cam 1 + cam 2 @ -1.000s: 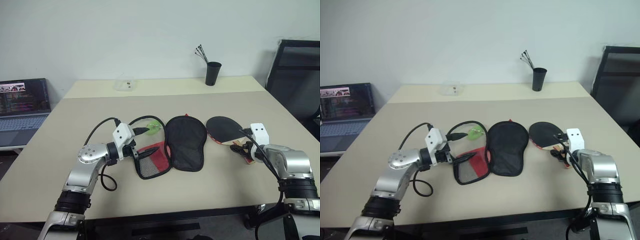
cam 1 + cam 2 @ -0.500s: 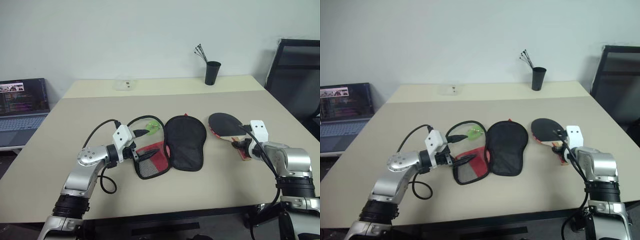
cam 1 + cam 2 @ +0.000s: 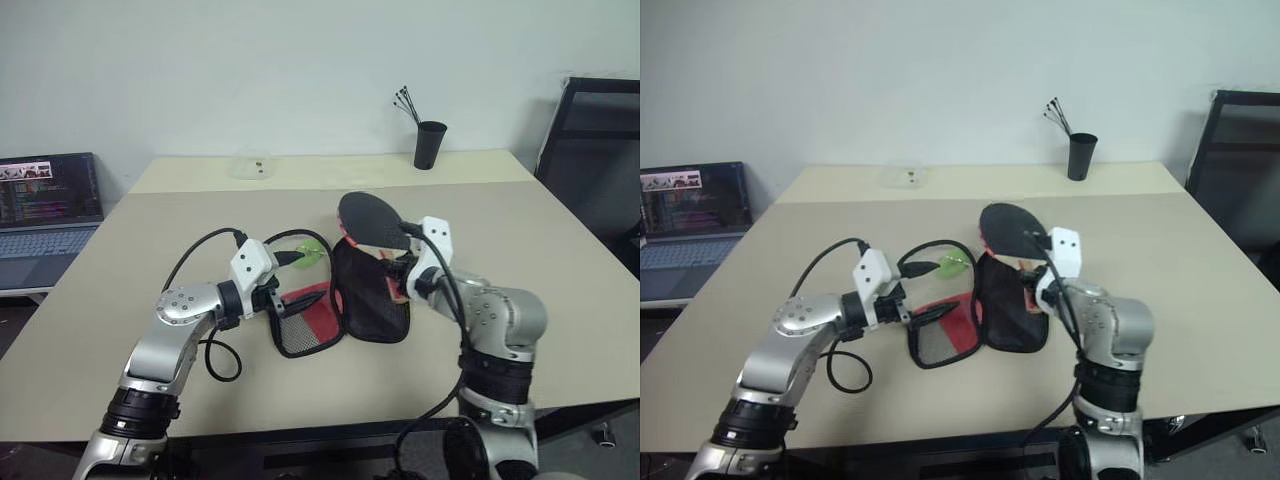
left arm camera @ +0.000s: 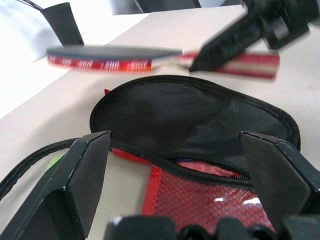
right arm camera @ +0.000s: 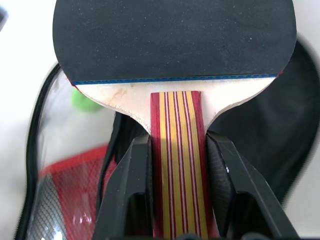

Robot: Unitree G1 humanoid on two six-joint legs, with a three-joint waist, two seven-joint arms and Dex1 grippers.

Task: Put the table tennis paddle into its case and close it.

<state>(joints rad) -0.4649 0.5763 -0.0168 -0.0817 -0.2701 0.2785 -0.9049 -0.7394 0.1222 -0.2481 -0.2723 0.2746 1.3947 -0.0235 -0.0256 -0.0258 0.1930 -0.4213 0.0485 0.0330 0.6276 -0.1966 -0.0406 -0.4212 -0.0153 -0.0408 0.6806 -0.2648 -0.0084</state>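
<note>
The table tennis paddle (image 3: 368, 214) hangs in the air, black face up, over the far end of the case. My right gripper (image 5: 177, 165) is shut on its red-and-yellow striped handle, one finger on each side. The case (image 3: 371, 290) lies unzipped on the table: a black flap folded out to the right and a red mesh half (image 3: 304, 322) to the left, with a green pull tag (image 3: 308, 250) behind it. My left gripper (image 4: 175, 145) stands open at the left edge of the red mesh half, fingers pointing across the case.
A black cup (image 3: 428, 145) with thin sticks stands at the table's far edge. A clear plastic box (image 3: 250, 168) lies at the far left. A laptop (image 3: 45, 215) sits off the table's left side and a black chair (image 3: 595, 150) at the right.
My right gripper closed on the paddle's handle, lifted it off the right side of the table and carried it left to above the case. The left gripper stayed open by the case.
</note>
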